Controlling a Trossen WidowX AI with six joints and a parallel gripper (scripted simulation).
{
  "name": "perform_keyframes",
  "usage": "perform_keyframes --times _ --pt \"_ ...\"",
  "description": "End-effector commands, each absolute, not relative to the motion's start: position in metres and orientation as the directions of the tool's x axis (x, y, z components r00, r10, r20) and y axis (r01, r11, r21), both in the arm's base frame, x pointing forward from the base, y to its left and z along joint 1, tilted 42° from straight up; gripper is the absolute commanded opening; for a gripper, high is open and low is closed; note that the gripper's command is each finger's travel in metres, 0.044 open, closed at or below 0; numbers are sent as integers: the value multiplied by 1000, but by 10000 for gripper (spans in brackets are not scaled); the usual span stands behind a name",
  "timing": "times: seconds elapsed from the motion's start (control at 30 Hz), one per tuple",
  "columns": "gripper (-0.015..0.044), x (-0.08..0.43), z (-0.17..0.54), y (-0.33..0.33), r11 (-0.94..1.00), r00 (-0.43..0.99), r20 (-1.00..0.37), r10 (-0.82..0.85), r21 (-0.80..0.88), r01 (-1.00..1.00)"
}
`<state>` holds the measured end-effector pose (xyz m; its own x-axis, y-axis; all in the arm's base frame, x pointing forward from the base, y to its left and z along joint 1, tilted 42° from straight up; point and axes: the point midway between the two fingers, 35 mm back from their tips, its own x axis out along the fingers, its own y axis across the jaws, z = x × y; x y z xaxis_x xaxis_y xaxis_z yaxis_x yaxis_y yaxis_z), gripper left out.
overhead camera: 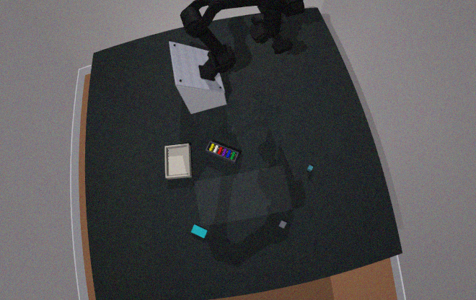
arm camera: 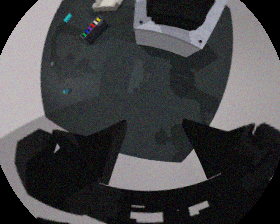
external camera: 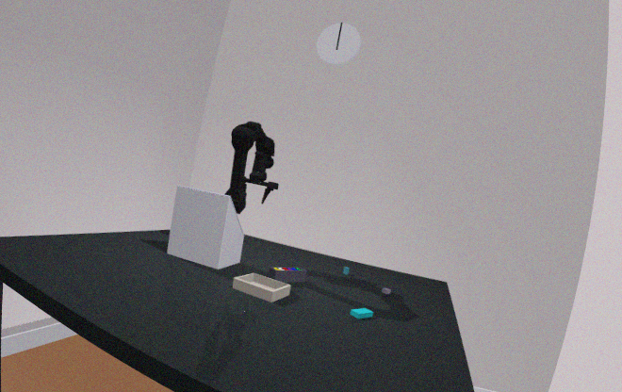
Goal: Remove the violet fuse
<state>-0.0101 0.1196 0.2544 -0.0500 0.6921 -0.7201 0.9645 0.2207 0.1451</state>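
Note:
The violet fuse sits in the fuse block, in a row between the red fuse and the blue fuse. Yellow, white and green fuses are also in the row. The beige tray stands beside the block, to its left in the top view, and looks empty. My gripper is open with nothing between its fingers. It hangs high over the back of the table, well away from the block and the tray.
A tall white box with a sloped face stands close to the arm, on the block's arm side. A cyan block, a small teal cube and a small grey cube lie farther out.

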Motion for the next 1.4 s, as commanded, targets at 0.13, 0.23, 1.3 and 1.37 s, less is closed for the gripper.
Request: perform_keyframes --times 0.13,0.23,1.3,1.37 --pt "269 1 244 149 285 8 -773 635 244 927" --pt "190 19 232 172 350 38 -815 579 291 890" --pt "64 271 54 118 674 -81 -895 439 268 688" --pt "64 280 39 104 678 -88 -877 472 298 672"
